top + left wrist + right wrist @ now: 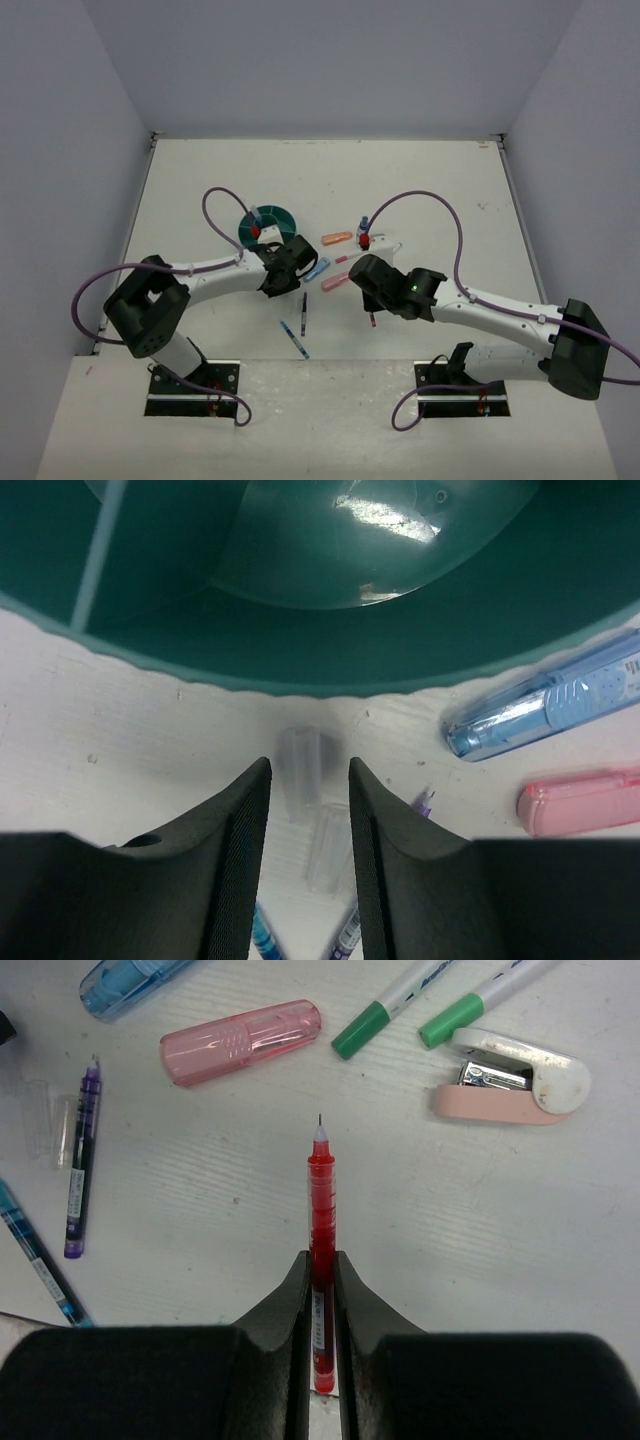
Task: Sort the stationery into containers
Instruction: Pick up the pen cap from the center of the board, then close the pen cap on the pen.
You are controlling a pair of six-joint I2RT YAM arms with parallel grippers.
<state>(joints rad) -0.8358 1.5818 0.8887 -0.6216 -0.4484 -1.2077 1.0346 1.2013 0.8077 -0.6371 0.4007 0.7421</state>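
The teal round organizer (pixel 268 226) (pixel 300 670) stands left of centre, empty. My left gripper (pixel 296 256) (pixel 309 780) hovers just in front of its wall, open. Two clear pen caps (pixel 300 770) lie on the table in the gap between its jaws, not filling it. My right gripper (pixel 368 280) (pixel 320 1258) is shut on a red pen (pixel 320 1190) that points forward over the table. A light-blue marker (pixel 550 705) (pixel 125 978) and a pink marker (pixel 580 802) (pixel 240 1042) lie between the arms.
Two green-capped white pens (pixel 365 1030) and a pink-and-white stapler (pixel 510 1080) lie ahead of the right gripper. A purple pen (pixel 80 1165) and a blue pen (pixel 35 1255) lie to its left. An orange marker (pixel 336 238) sits further back.
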